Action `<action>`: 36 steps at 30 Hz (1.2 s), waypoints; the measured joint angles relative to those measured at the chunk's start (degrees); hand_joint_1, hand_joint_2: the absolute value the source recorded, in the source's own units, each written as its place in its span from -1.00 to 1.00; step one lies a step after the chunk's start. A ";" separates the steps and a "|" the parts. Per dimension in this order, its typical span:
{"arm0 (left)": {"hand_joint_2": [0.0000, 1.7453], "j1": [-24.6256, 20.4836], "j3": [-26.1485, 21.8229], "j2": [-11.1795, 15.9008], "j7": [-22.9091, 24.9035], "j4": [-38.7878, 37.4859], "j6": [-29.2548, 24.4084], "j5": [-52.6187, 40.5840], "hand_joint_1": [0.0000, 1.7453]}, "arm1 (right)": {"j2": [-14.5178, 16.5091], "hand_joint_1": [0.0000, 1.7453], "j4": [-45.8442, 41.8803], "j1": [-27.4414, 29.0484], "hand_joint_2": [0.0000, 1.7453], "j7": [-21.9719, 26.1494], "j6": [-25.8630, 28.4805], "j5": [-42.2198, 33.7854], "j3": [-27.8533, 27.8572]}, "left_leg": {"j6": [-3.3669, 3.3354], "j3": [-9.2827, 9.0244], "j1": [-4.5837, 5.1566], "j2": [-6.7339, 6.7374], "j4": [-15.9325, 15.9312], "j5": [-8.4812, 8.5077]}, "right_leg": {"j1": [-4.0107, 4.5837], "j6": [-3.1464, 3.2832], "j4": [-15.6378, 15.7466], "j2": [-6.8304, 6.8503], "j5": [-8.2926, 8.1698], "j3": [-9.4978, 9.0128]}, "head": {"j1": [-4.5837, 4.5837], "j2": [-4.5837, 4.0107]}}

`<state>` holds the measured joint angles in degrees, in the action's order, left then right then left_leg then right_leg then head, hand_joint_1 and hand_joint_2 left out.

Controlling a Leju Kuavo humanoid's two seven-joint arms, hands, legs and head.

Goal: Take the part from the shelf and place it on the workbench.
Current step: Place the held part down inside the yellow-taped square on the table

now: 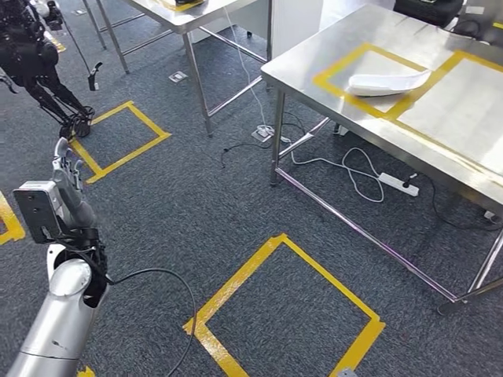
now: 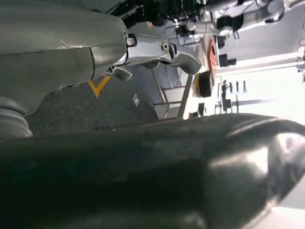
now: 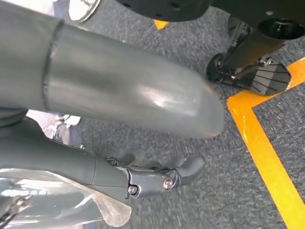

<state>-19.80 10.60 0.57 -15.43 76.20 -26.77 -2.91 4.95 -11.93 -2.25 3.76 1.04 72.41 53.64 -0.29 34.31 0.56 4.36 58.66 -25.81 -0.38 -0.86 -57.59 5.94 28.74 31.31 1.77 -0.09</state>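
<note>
White part [image 1: 387,82] lies on worktop [image 1: 332,55] inside yellow tape square. Left hand [image 1: 66,177] raised, fingers apart, empty. Right hand [image 3: 158,179] fingers apart, empty.

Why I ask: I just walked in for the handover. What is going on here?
A humanoid robot stands on grey carpet beside a steel workbench. A white part lies on the workbench inside a yellow taped square. The left hand is raised and empty, fingers apart. The right hand hangs over the carpet; clear plastic shows beside it, but I cannot tell whether it is held.
</note>
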 joint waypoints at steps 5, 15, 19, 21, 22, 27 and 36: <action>-1.00 -0.07 -0.15 0.17 -0.12 0.07 -0.07 0.04 -1.00 | -0.01 -1.00 0.00 -0.24 -1.00 -0.03 0.01 -0.01 0.00 | -1.55 0.16 -0.27 -2.99 -0.78 0.56 | -0.23 -1.32 -2.90 -2.12 2.58 1.19 | 0.17 0.00; -1.00 0.04 -0.15 -0.03 -0.20 0.07 0.01 0.13 -1.00 | 0.00 -1.00 0.00 0.08 -1.00 -0.32 -0.01 -0.18 -0.04 | -1.31 0.91 -0.37 -10.54 -0.02 0.77 | -0.70 -0.83 -0.94 -10.45 -0.21 1.28 | 0.27 0.00; -1.00 0.37 -0.22 0.24 -0.30 0.08 -0.37 0.00 -1.00 | 0.04 -1.00 0.00 0.09 -1.00 -0.66 -0.03 -0.06 -0.03 | 0.09 1.74 -0.54 -10.54 0.57 0.63 | -0.74 0.00 0.14 -8.69 -0.31 0.23 | 0.11 0.00; -1.00 0.36 -0.23 0.35 -0.34 0.07 -0.48 -0.02 -1.00 | 0.06 -1.00 0.00 0.13 -1.00 -0.65 0.00 0.04 -0.02 | 0.59 3.73 -0.50 -7.03 4.97 -1.99 | -0.78 0.63 0.50 -7.09 -0.40 -0.10 | -0.18 0.00; -1.00 0.35 -0.22 0.33 -0.36 0.07 -0.49 -0.02 -1.00 | 0.05 -1.00 0.00 0.18 -1.00 -0.65 0.03 0.06 -0.02 | 0.84 5.47 -0.62 -5.81 8.70 -3.82 | -0.71 0.83 0.51 -6.29 -0.31 -0.17 | -0.32 0.00; -1.00 0.61 -0.22 0.46 -0.37 0.03 -0.51 0.02 -1.00 | 0.01 -1.00 0.00 0.18 -1.00 -0.67 0.03 -0.02 -0.02 | 1.40 6.04 -1.31 -4.08 10.65 -2.35 | -0.64 0.67 0.47 -2.28 0.39 -0.82 | -0.34 0.00; -1.00 0.33 -0.58 0.73 -0.77 0.05 -0.45 0.12 -1.00 | 0.01 -1.00 0.00 -0.38 -1.00 -0.62 -0.02 -0.26 -0.03 | -1.44 1.13 -0.62 -3.53 0.00 0.49 | -0.43 -1.51 -4.25 -2.45 4.90 0.46 | 0.04 0.00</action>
<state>-19.47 10.02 1.31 -16.19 76.26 -27.22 -2.79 4.96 -11.93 -2.63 3.14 1.02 72.14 53.60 -1.73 35.44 -0.05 0.83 58.66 -25.32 -0.81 -2.37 -61.84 3.49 33.64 31.77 1.81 -0.09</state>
